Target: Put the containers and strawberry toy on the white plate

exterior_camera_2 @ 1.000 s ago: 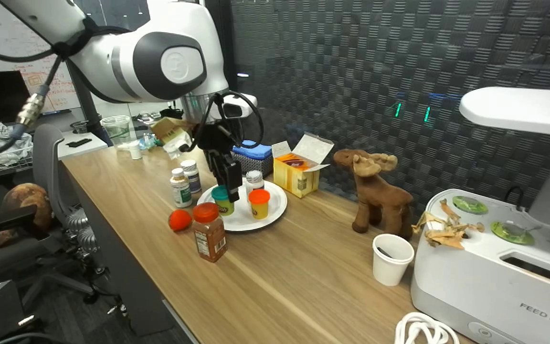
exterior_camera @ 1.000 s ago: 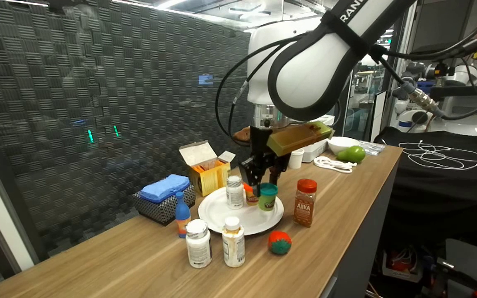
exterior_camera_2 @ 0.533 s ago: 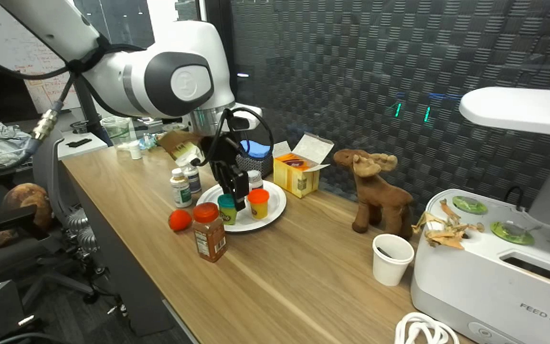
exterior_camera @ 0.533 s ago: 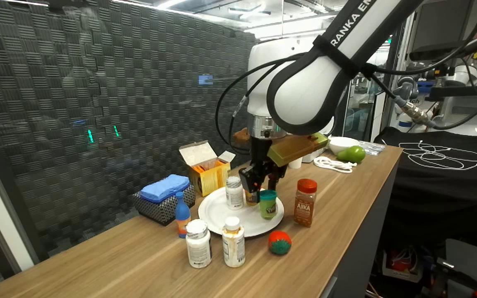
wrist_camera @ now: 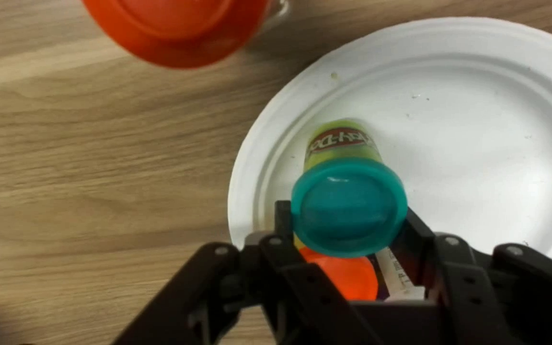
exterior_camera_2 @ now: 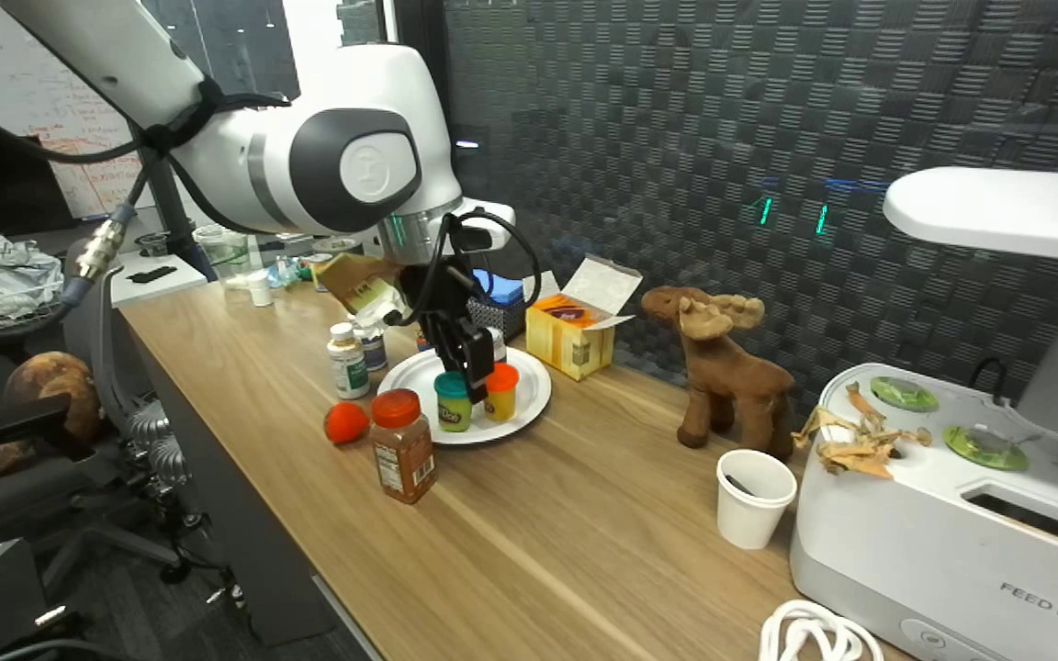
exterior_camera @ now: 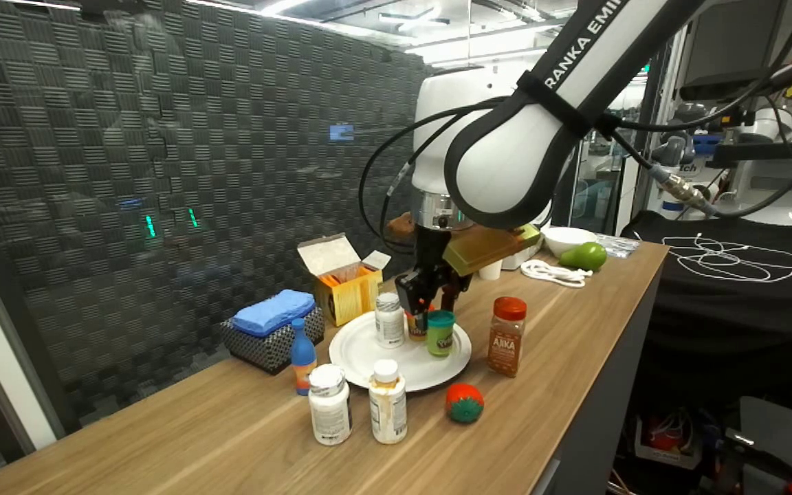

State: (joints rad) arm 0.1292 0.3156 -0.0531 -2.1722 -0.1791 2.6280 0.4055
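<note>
One green plastic tub with a teal lid is held by that lid in the black gripper, at three o'clock over the round white plate in an exterior view; whether its base touches is unclear. On the plate stand a yellow tub with an orange lid at one o'clock and a white-capped white bottle at twelve. Beyond the rim are a red-capped brown spice jar at three, the red strawberry toy with green leaves at four, a slim white bottle at six and a stout white bottle past seven.
</note>
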